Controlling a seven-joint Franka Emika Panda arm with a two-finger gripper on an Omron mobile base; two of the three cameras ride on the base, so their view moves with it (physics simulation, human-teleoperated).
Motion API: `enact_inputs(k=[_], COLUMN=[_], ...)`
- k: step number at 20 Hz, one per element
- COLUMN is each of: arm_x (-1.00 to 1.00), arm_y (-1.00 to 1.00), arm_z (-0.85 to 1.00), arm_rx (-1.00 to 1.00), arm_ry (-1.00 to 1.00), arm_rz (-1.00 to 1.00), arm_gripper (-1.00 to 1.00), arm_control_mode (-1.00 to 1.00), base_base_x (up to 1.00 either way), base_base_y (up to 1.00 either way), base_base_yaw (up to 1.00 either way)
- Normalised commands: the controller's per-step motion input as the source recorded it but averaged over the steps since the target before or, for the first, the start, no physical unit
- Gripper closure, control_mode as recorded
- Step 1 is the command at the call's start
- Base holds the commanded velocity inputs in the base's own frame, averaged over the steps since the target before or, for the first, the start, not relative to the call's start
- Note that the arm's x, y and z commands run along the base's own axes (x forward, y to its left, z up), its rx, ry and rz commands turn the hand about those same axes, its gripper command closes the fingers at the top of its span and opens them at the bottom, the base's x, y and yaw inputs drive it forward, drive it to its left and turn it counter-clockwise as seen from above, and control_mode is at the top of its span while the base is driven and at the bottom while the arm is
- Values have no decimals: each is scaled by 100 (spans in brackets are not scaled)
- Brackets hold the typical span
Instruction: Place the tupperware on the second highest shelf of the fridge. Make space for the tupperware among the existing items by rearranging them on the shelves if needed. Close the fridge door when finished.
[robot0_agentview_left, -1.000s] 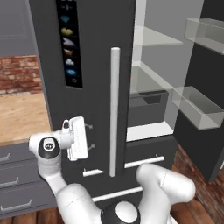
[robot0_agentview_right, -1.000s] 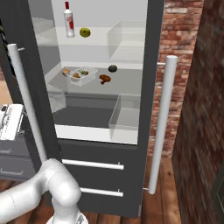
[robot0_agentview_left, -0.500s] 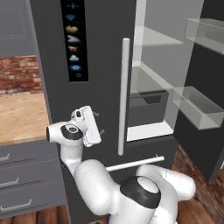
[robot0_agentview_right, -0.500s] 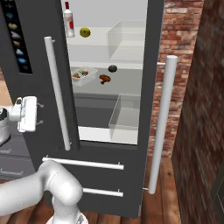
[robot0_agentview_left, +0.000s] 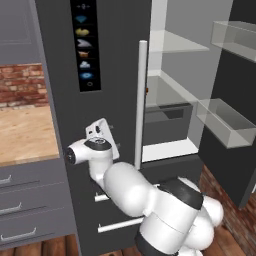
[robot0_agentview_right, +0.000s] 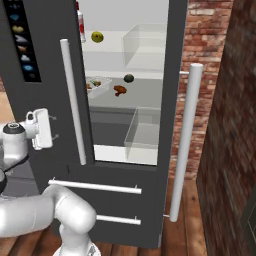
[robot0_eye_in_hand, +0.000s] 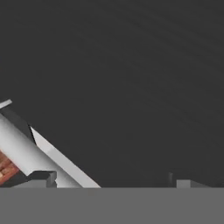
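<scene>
Dark grey left door panel of the fridge (robot0_agentview_right: 45, 65) stood shut, its long white handle (robot0_agentview_right: 73, 102) just beside the gripper (robot0_agentview_right: 54, 127). The gripper pressed close against that panel with its jaws spread wide and nothing between them, probably to push the door rather than grasp it. Inside, the tupperware (robot0_agentview_right: 98, 85) already sat on the second highest shelf (robot0_agentview_right: 142, 95), near an orange-brown scrap and a small dark green fruit (robot0_agentview_right: 129, 78); 1 yellow-green fruit (robot0_agentview_right: 97, 36) and a red-capped bottle (robot0_agentview_right: 80, 25) rested on the shelf above. The placing looked done, though the tub's edge was partly hidden by the door. Closing the right door remained.
</scene>
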Motion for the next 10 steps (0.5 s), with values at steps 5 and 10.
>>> enact_inputs(k=[5, 10], arm_x=[70, -79], arm_y=[-17, 0], arm_z=[3, 71], arm_rx=[9, 5], arm_ry=[-7, -37], arm_rz=[46, 30], arm_gripper=[-100, -100], arm_control_mode=[-100, -100], base_base_x=[0, 0], base_base_y=[0, 0], base_base_yaw=[0, 0])
